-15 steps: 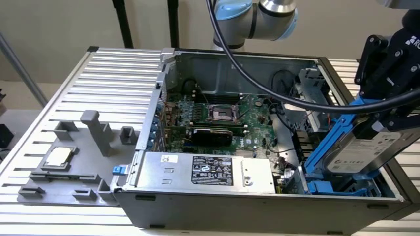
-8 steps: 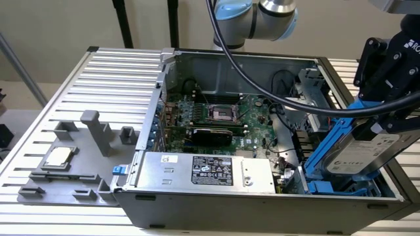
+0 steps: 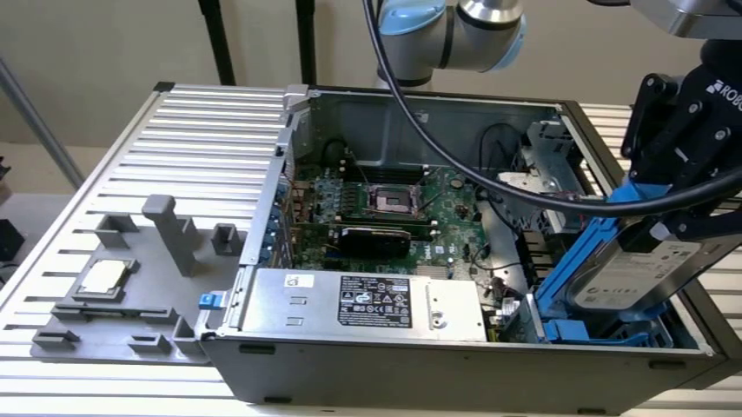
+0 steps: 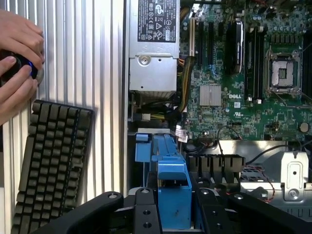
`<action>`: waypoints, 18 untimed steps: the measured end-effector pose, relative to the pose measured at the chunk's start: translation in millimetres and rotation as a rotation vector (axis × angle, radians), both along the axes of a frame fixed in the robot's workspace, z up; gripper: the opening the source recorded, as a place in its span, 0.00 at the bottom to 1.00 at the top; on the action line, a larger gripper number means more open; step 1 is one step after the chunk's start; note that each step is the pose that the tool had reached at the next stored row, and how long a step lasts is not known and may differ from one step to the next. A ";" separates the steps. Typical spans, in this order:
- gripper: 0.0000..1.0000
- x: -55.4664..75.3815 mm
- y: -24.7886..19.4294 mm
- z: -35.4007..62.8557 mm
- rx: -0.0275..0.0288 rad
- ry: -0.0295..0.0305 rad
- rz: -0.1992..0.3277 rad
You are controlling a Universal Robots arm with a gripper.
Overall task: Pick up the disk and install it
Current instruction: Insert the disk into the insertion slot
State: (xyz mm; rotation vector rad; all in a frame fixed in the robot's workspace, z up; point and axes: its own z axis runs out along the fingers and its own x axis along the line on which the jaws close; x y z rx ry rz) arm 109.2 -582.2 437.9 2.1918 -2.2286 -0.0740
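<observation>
**Inspector:** State of the tool?

**Recorder:** The black robot gripper (image 3: 679, 228) is letting go of the flat silver-grey metal disk (image 3: 640, 271), which has a white label and a bright blue plastic carrier. In the wrist view its black fingers (image 4: 146, 214) are on both sides of the blue frame.

**Inspector:** Location of the disk?

**Recorder:** It is tilted and directly below the gripper. Its lower end sits in the blue plastic drive bay (image 3: 568, 330) at the corner of the open grey metal computer case (image 3: 464, 373), on the exterior view's right. Whether it is fully seated, I cannot tell.
</observation>
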 end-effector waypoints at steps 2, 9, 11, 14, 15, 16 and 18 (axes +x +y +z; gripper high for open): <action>0.33 0.0 0.0 -1.3 0.0013 0.0000 0.000; 0.33 0.0 0.0 -5.2 0.0024 0.0000 0.000; 0.33 0.0 0.0 -6.5 0.0039 0.0000 0.000; 0.33 0.0 0.0 -8.5 0.0086 0.0000 0.000; 0.33 0.0 0.0 -9.2 0.0102 0.0000 0.000; 0.33 0.0 0.0 -9.8 0.0118 0.0000 0.000; 0.33 0.0 0.0 -11.3 0.0142 -0.0001 0.000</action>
